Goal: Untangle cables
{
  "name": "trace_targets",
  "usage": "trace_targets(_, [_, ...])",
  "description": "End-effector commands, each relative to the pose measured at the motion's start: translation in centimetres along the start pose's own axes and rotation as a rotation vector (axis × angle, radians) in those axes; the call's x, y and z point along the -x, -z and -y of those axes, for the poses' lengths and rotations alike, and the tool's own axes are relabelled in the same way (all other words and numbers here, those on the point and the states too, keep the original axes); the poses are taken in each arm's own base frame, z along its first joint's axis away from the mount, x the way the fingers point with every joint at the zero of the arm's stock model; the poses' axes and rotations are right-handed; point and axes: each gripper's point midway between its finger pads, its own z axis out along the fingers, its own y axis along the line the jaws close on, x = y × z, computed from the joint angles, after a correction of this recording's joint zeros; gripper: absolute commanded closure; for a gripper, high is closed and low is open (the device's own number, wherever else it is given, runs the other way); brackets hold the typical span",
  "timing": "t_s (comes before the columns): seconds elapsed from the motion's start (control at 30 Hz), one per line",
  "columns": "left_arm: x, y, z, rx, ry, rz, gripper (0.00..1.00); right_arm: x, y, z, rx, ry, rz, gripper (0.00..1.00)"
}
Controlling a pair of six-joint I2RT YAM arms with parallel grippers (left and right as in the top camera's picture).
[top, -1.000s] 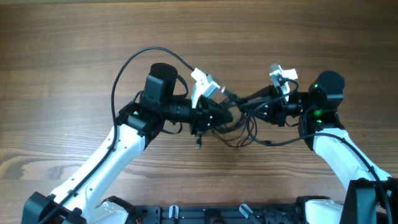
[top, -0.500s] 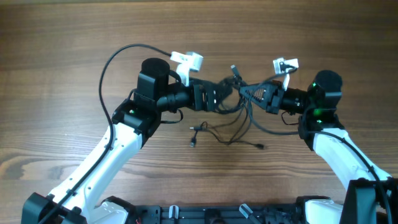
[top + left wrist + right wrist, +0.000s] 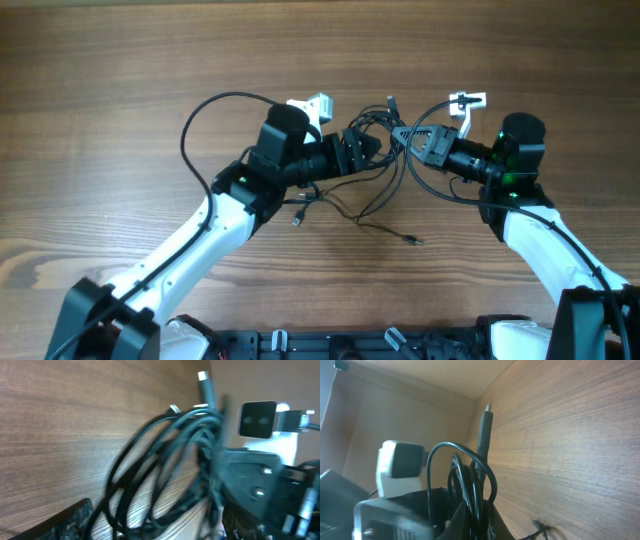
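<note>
The cables (image 3: 385, 128) are a knot of thin black cords bunched between my two grippers, with loose strands (image 3: 375, 208) trailing toward the front and small plugs lying on the wood (image 3: 412, 239). My right gripper (image 3: 405, 138) is shut on the bundle; in the right wrist view its fingers (image 3: 492, 522) pinch several cords (image 3: 470, 480), and one plug (image 3: 484, 425) stands straight up. My left gripper (image 3: 368, 150) faces it, jaws open, with loops of cord (image 3: 165, 445) crossing the gap beside one finger (image 3: 70, 520). A silver-tipped plug (image 3: 204, 380) sticks up behind.
The wooden table (image 3: 120, 60) stretches bare on all sides of the arms. The left arm's own thicker black cable (image 3: 200, 120) arcs out to the left. A black rail (image 3: 330, 345) runs along the front edge.
My left gripper has let go of the cords, opened wide and moved back, close to the right gripper. The right gripper lowered the bundle slightly toward the back; loose strands shifted.
</note>
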Motion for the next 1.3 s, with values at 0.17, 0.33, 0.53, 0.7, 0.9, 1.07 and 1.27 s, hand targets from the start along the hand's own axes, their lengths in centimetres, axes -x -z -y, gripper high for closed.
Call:
trace_targets(0.17, [-0.3, -1.6, -2.0, 0.055, 0.023, -0.014, 0.79, -0.8, -0.1, -0.7, 0.041, -0.021, -0.054, 0.95])
trace_targets(0.33, [0.8, -1.1, -2.6, 0.071, 0.029, 0.021, 0.96, -1.4, -0.1, 0.0, 0.019, -0.055, -0.070, 0.50])
trace_targets(0.53, [2.7, 0.9, -1.8, 0.026, -0.061, 0.058, 0.96, -2.6, 0.0, 1.3, -0.021, -0.027, -0.108, 0.03])
trace_targets(0.7, [2.8, 2.7, 0.8, -0.052, -0.211, 0.065, 0.96, -3.0, 0.1, 1.6, -0.031, -0.032, -0.119, 0.00])
trace_targets(0.9, [2.1, 3.3, 2.2, -0.108, -0.324, 0.040, 0.96, -3.8, -0.4, 1.0, -0.003, 0.051, -0.154, 0.16])
trace_targets(1.07, [1.9, 3.2, 2.3, -0.112, -0.332, 0.035, 0.96, -5.3, -1.6, -0.3, 0.044, 0.150, -0.202, 0.48])
trace_targets(1.27, [1.2, 2.6, 1.0, -0.025, -0.335, 0.028, 0.96, -5.8, -1.6, -2.8, 0.162, 0.234, -0.242, 0.95])
